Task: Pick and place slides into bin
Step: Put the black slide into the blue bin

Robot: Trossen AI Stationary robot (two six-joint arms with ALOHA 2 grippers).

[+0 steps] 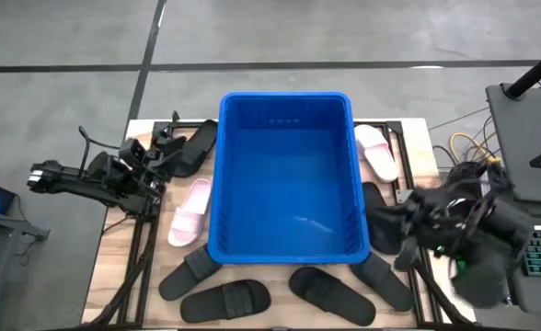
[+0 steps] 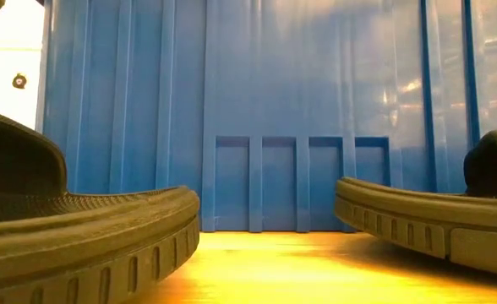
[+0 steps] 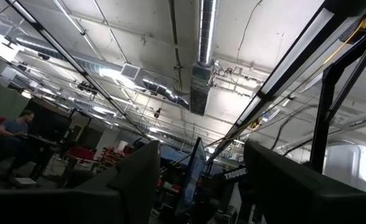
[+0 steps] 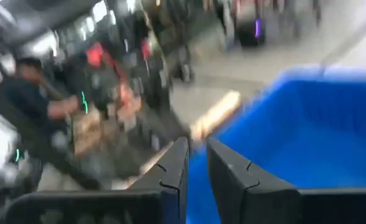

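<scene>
1. Two dark robot arms flank a large rectangular bright blue plastic bin (image 1: 287, 175) that stands in the middle of a pale wooden desk (image 1: 151, 262), seen from above.
2. The bin's smooth floor holds no sandals.
3. One pale pink rubber slide (image 1: 189, 211) lies on the desk just beside the bin's left wall; a second pale pink slide (image 1: 376, 152) lies beside the bin's right wall near its far corner.
4. Matte black rubber slides lie around the bin: one black slide at the far left corner (image 1: 193, 147), three along the near edge of the desk (image 1: 224, 299), and further black slides by the right wall (image 1: 381, 225).
5. The left pincer (image 1: 165, 152) hovers high above the left side of the desk, near the far-left black slide, with its fingers (image 3: 133, 180) released and spread apart, holding nothing. Its wrist camera points up at a ceiling with ducts and lights; a seated person (image 3: 9, 140) shows far off in the room.
6. The right pincer (image 1: 390, 221) hovers at the bin's right wall, above the black slides there. In its wrist view the two dark fingers (image 4: 170, 171) stand almost clenched with only a thin gap and nothing between them; the blue bin fills only the right side of the space beyond.
7. From desk height, two black slide soles (image 2: 88, 236) frame the ribbed blue bin wall.
</scene>
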